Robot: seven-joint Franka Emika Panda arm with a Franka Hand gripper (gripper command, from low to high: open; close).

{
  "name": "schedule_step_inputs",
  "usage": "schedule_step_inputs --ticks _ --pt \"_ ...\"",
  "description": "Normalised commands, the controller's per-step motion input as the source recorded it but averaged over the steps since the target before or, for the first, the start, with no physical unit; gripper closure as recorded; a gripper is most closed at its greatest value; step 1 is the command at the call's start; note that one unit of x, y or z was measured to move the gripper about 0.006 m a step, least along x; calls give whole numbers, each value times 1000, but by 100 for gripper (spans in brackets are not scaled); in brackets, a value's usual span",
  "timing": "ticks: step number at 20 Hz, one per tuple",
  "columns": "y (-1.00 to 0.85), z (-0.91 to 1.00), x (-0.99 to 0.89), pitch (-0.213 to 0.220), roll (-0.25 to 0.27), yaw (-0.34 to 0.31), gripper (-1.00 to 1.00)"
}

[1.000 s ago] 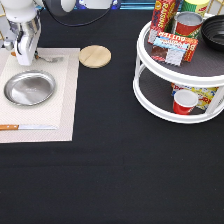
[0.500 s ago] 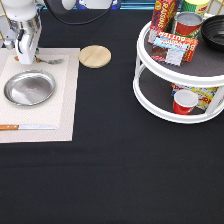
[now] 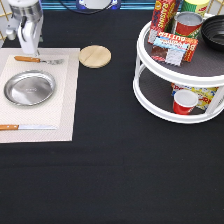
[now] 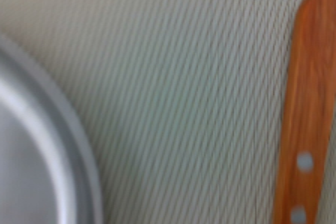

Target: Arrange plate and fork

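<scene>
Nearest, at the exterior view's bottom left: a long wooden-handled knife with a flat blade [image 3: 27, 127], flat along the near edge of a pale cream woven placemat [image 3: 67, 100]. Just beyond, in the middle of that mat: the round shiny silver metal plate with a raised rim [image 3: 29, 88], flat and bare. Farther up the mat, just above the plate's rim yet apart from it: the small fork with an orange-brown wooden handle and short silver tines [image 3: 38, 60], lying crosswise, tines toward the exterior view's right. Directly over the fork's handle end, at the mat's far edge: the white two-finger gripper [image 3: 29, 50], pointing down, holding nothing; fingers open or closed, impossible to tell.

Close up from the wrist: plate rim [image 4: 67, 145] curving beside a strip of ribbed mat [image 4: 180, 110], then the riveted wooden fork handle [image 4: 300, 125].

Right of the mat's far corner: a small round tan wooden coaster [image 3: 95, 56] on black cloth. Farther right: a white two-tier round rack [image 3: 150, 85] with a red cup [image 3: 184, 101] below, boxes and a can above.
</scene>
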Motion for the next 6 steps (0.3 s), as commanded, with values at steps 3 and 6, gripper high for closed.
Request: schedule_step_inputs --ticks 3,6 --pt "149 55 0 20 -38 11 -100" --pt "0 0 0 0 0 0 -100"
